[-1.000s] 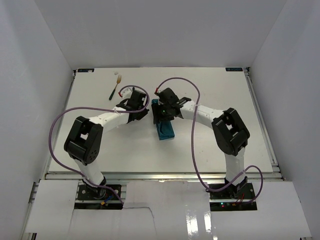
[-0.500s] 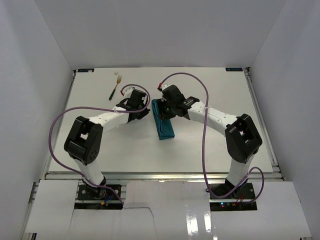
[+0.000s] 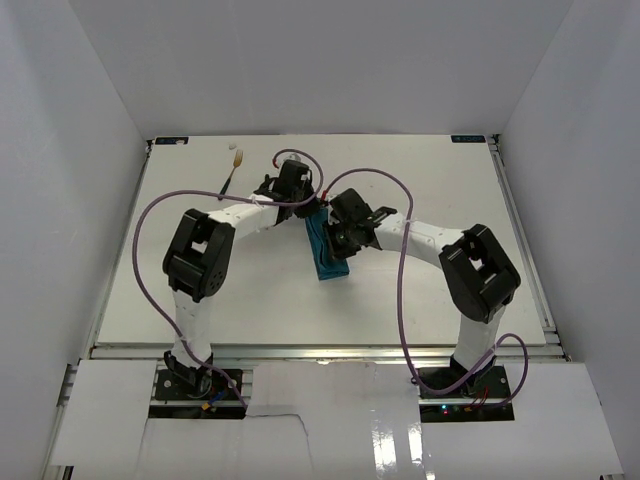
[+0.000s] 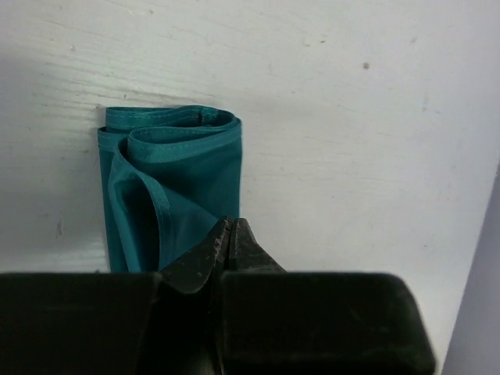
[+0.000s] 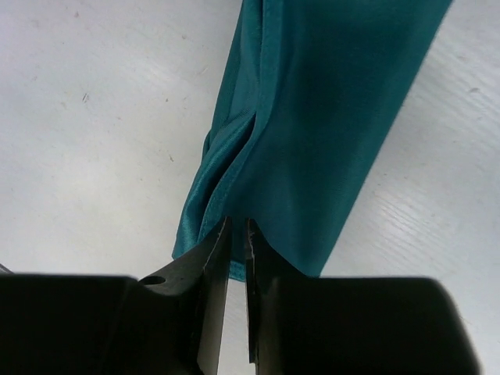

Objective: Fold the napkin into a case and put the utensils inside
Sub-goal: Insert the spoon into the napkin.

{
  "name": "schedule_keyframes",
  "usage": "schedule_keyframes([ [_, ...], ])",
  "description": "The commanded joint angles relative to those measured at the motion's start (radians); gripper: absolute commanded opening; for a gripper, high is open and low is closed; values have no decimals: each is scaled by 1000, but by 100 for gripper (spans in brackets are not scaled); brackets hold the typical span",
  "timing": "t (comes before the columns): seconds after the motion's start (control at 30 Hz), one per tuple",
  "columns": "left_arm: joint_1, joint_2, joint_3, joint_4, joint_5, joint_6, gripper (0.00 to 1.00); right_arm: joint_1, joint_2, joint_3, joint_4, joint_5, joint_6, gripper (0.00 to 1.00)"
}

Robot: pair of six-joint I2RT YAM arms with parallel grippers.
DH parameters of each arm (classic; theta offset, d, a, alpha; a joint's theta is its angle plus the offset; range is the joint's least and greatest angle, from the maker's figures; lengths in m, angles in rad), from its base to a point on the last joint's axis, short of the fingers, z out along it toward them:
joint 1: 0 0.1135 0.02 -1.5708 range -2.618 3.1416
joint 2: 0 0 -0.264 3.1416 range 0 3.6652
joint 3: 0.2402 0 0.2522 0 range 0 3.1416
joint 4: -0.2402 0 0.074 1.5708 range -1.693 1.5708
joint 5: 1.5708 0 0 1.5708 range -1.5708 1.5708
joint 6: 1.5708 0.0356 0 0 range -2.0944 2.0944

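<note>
Lying near the middle of the white table (image 3: 450, 290), the teal napkin (image 3: 330, 258) is folded into a narrow strip, its layered end seen from the left wrist. The left pincer (image 4: 230, 228) is at the strip's far end, its fingers pressed together over the cloth's edge, though whether any cloth is caught between them cannot be told. The right pincer (image 5: 238, 226) is closed to a thin slit on a fold seam of the napkin, and the fork (image 3: 231, 175) lies well apart near the far left corner.
</note>
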Motion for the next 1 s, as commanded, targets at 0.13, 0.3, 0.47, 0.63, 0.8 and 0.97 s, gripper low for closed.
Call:
schedule_keyframes([
  [0.13, 22, 108, 92, -105, -43, 13, 9, 0, 44, -44, 69, -101, -20, 17],
  [0.3, 39, 131, 58, -97, -31, 10, 8, 0, 62, -107, 107, -165, -13, 17],
  [0.47, 41, 200, 107, -83, 24, 45, 7, 14, 69, -139, 141, -205, -13, 17],
  [0.63, 30, 229, 138, 16, 216, 153, 5, 39, 75, -108, 147, -198, -20, 19],
  [0.8, -20, 188, 161, 52, 276, 237, 11, 65, 53, -35, 114, -144, -30, 20],
  [0.97, -60, 84, 164, 49, 270, 306, 23, 66, -51, -27, 91, -49, -48, 23],
])
